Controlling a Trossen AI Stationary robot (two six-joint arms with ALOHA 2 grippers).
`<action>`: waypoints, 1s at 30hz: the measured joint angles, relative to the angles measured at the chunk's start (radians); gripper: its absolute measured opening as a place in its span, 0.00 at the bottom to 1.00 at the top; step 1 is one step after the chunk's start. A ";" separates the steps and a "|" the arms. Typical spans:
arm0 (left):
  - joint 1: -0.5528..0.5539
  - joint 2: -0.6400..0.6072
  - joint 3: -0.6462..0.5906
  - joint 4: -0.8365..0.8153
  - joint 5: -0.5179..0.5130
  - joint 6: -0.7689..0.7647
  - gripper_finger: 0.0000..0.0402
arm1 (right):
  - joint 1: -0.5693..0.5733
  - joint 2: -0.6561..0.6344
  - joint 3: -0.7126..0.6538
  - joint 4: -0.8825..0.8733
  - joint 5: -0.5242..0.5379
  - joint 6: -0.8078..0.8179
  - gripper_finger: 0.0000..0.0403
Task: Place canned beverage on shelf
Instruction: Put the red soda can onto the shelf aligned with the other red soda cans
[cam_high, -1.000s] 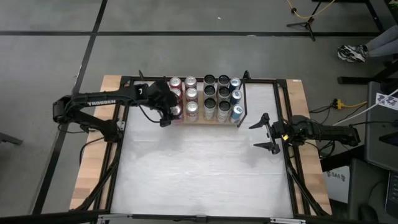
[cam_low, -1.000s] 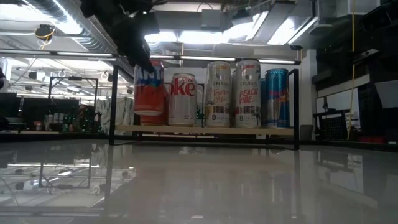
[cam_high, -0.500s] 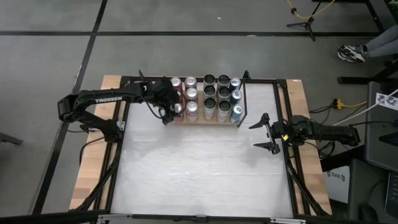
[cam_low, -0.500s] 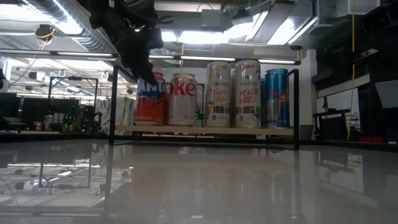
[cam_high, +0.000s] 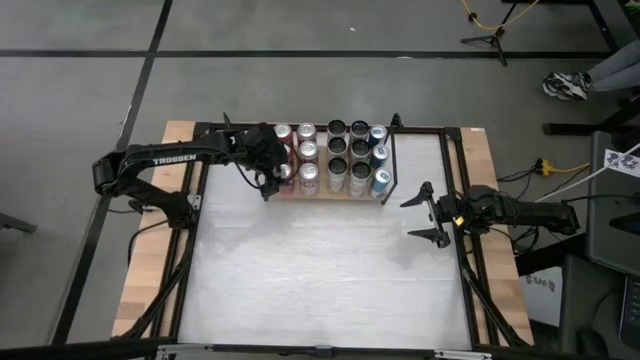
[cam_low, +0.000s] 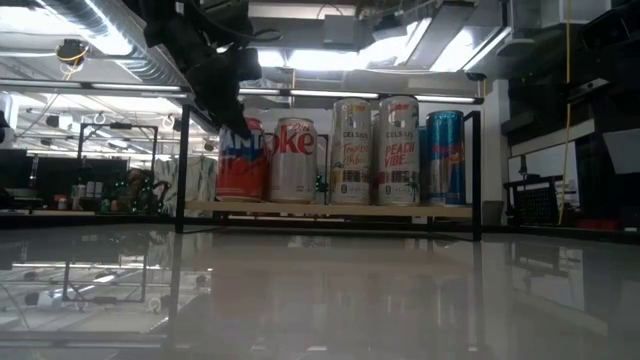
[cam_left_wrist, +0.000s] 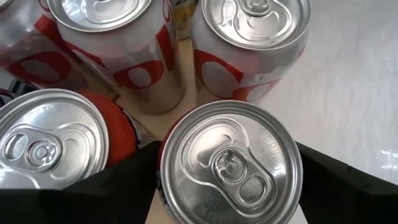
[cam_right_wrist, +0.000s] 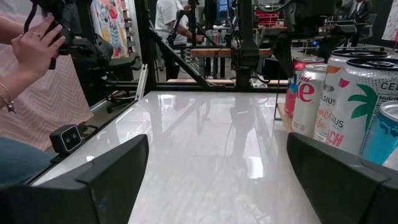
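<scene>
The red can stood upright on the shelf, long axis vertical, pull-tab lid facing up, at the front-left corner of the can block. It was a smooth round aluminium cylinder, silver lid, red and blue printed wall in the low view. The left end effector sat over that corner, one dark finger on each side of the can; the wrist view showed the fingers flanking the lid, and whether they touched the can wall could not be told. In the low view the dark finger crossed the can's upper part.

The shelf was a thin light-wood board with black rod uprights, long axis running left to right at the far edge of the desk. The glossy white desk top mirrored the ceiling lights. Other cans stood upright in rows: a silver-and-red cola can touching the red can, two tall white slim cans, a tall blue slim can at the right end.

The right end effector waited at the desk's right edge, fingers spread wide, holding nothing. A person's hand showed in the right wrist view.
</scene>
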 joint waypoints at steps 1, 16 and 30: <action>0.000 0.000 0.000 -0.002 -0.002 0.000 0.78 | 0.000 0.000 0.000 0.000 0.000 0.000 0.94; -0.005 0.001 0.000 -0.007 0.018 -0.005 0.80 | 0.000 0.000 0.000 0.000 0.000 0.000 0.94; -0.006 0.001 0.000 -0.008 0.028 -0.006 0.80 | 0.000 0.000 0.000 0.000 0.000 0.000 0.94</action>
